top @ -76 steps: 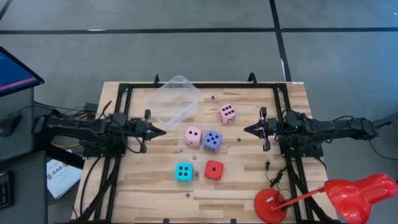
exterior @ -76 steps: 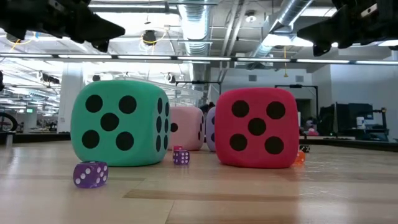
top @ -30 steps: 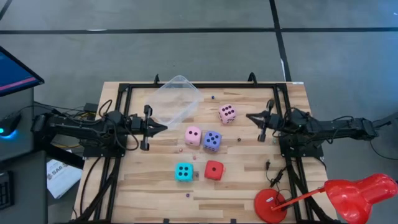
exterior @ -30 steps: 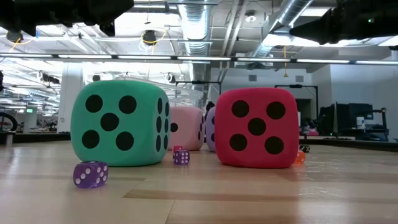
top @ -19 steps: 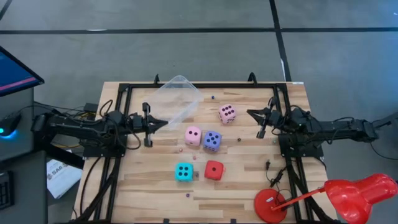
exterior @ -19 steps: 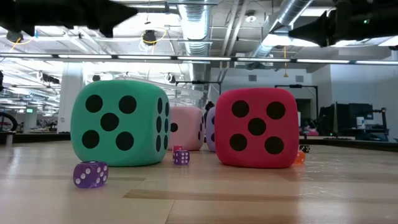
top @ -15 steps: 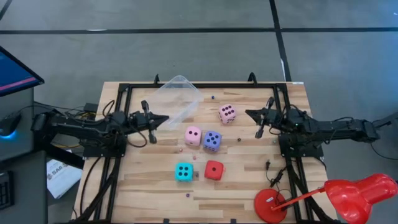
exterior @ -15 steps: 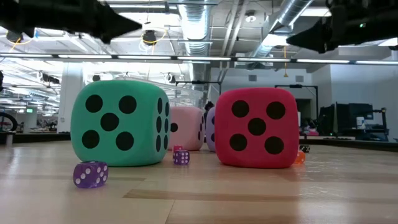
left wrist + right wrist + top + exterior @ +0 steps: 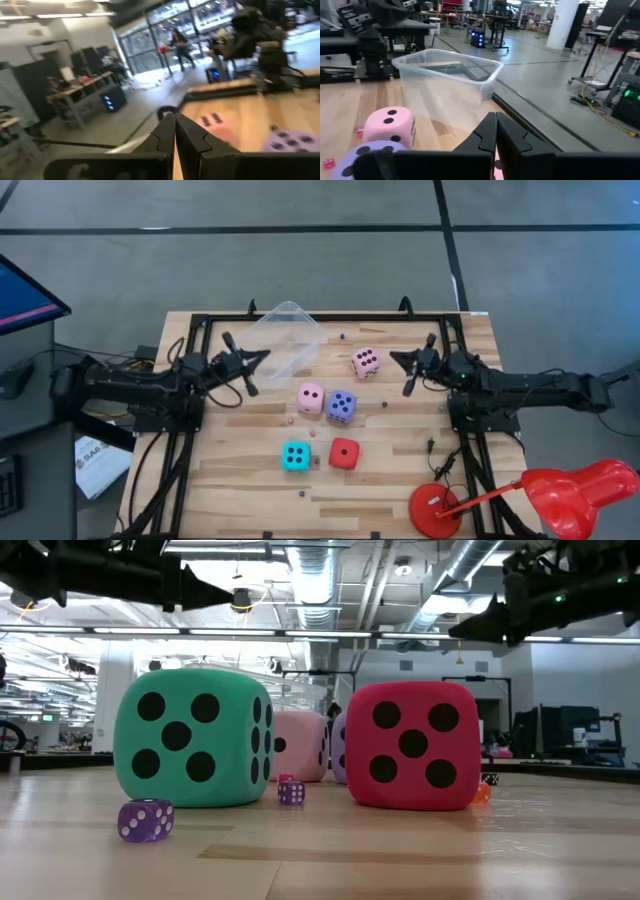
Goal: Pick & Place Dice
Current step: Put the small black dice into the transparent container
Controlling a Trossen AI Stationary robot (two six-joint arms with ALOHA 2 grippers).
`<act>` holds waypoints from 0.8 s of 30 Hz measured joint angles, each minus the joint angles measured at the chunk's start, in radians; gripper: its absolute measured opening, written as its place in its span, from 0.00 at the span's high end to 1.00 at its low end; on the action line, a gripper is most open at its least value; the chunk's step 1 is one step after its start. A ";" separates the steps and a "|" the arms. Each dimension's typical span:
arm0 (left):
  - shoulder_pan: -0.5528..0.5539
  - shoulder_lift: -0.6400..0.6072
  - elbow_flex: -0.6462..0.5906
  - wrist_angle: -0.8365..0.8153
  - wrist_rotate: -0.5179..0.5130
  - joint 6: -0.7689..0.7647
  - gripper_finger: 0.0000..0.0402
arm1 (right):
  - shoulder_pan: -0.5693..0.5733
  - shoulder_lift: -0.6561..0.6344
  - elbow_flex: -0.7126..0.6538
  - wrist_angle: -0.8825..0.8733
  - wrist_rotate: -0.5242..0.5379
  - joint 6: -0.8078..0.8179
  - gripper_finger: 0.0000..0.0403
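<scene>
Dice (image 9: 341, 406) mid-table, well apart from edges — grippers flanking.

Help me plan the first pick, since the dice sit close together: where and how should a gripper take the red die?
Grip the red die across two opposite flat side faces, coming straight down from above. It sits flat on the table, apart from the cyan die, so fingers probably fit down either side.

Clear plastic tub (image 9: 283, 338) on wooden table (image 9: 390, 470); red lamp (image 9: 540, 495) at corner.

Five large dice (image 9: 341, 405) and several small ones on table (pips up), ungripped.
</scene>
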 joint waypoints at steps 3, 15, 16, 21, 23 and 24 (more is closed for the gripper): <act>0.019 -0.045 0.000 0.003 0.000 -0.006 1.00 | -0.015 0.000 0.000 0.003 0.000 0.000 0.99; 0.015 -0.077 0.000 -0.024 0.014 -0.057 1.00 | -0.021 0.000 0.000 0.002 -0.008 0.000 0.99; 0.015 -0.077 0.000 -0.031 0.019 -0.080 1.00 | -0.021 0.001 0.000 0.002 -0.008 0.000 0.99; 0.015 -0.072 -0.033 -0.028 0.019 -0.106 1.00 | -0.022 0.002 0.000 0.006 -0.008 0.000 0.99; 0.015 -0.072 -0.045 -0.016 0.019 -0.106 0.99 | -0.022 0.003 0.000 0.020 -0.008 0.000 0.99; 0.015 -0.073 -0.049 -0.015 0.019 -0.106 0.99 | -0.022 0.003 0.000 0.032 -0.008 0.000 0.99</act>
